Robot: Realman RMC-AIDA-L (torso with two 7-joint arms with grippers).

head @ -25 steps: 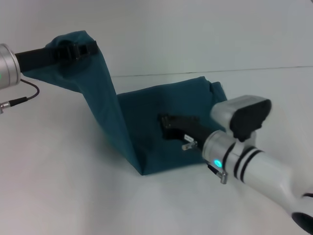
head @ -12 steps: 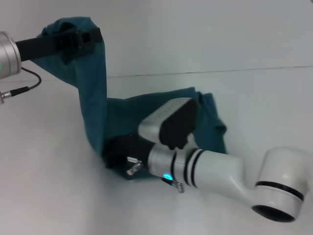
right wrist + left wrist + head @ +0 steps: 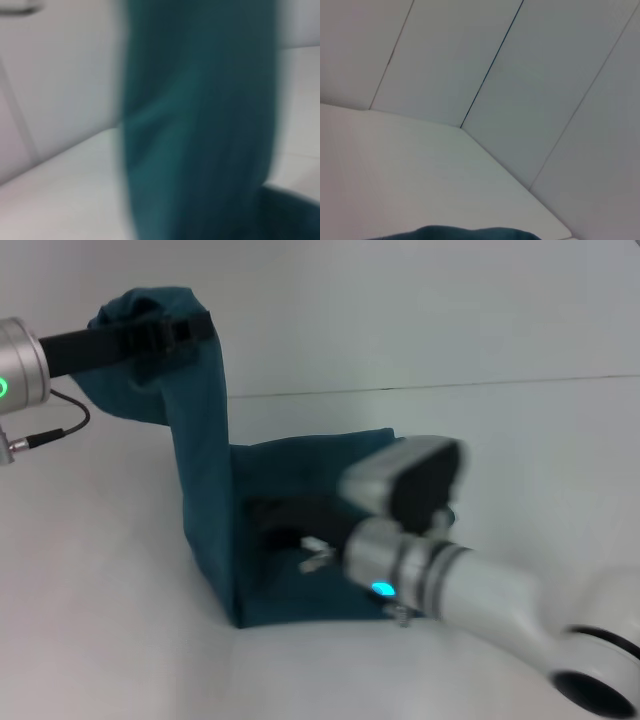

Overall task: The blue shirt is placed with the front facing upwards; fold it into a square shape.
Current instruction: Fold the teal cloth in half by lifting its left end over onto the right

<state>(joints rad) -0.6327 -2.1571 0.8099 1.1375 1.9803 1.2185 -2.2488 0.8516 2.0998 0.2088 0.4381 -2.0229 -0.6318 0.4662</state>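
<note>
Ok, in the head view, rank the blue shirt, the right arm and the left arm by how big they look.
1. the blue shirt, lifted at one end, covers the most area.
2. the right arm, though it is near the camera, which inflates it.
3. the left arm, only partly in frame, its left gripper clamping the shirt.

Plain dark teal-blue shirt (image 3: 205,490), white table (image 3: 100,620), black left end effector (image 3: 185,330)
</note>
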